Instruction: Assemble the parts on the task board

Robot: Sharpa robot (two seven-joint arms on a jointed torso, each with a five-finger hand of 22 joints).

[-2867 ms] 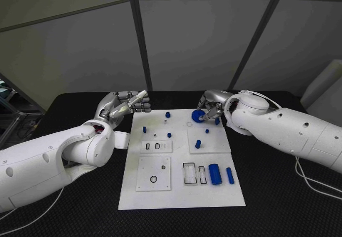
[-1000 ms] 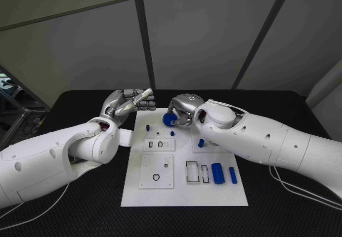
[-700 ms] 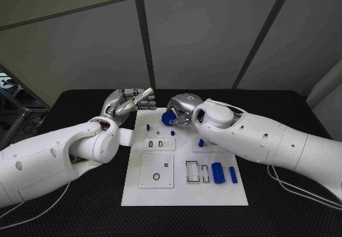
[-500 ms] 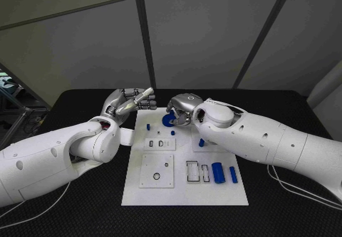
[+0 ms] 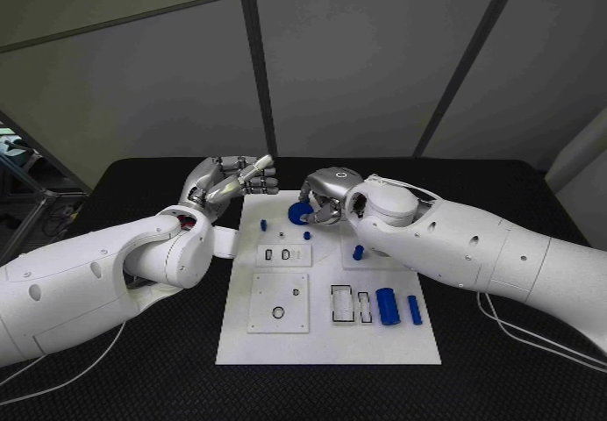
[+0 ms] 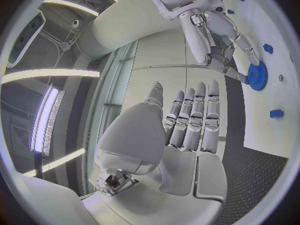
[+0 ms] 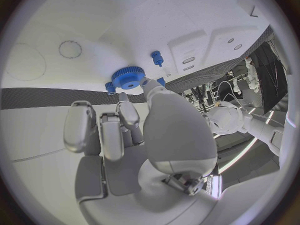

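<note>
White task board (image 5: 326, 346) lies in the middle of the black desk (image 5: 506, 368). Nearest on it is a square inset plate (image 5: 276, 304) bearing a black ring (image 5: 277, 313). Just beside that plate are two narrow rectangular slots (image 5: 349, 304), then a thick blue cylinder (image 5: 387, 307) and a thinner blue pin (image 5: 414, 310) lying side by side. Farther up the board sits a smaller inset plate (image 5: 283, 255) with two small openings, and to its right a blue peg (image 5: 358, 253) stands upright close against the right arm. Beyond these, two more short blue pegs (image 5: 263, 225) stand near the board's far left part.

At the far end of the board the right hand (image 5: 324, 201) reaches over from the right, its fingertips closed around the rim of a blue gear (image 5: 298, 213), which it holds low over the board's surface; the right wrist view shows the gear (image 7: 128, 77) pinched between thumb and fingers with a small blue peg (image 7: 157, 58) just past it. Whether the gear touches the board cannot be told.

Off the board's far left corner, the left hand (image 5: 234, 182) is raised above the desk, holding nothing, its fingers extended side by side and the thumb set apart.
</note>
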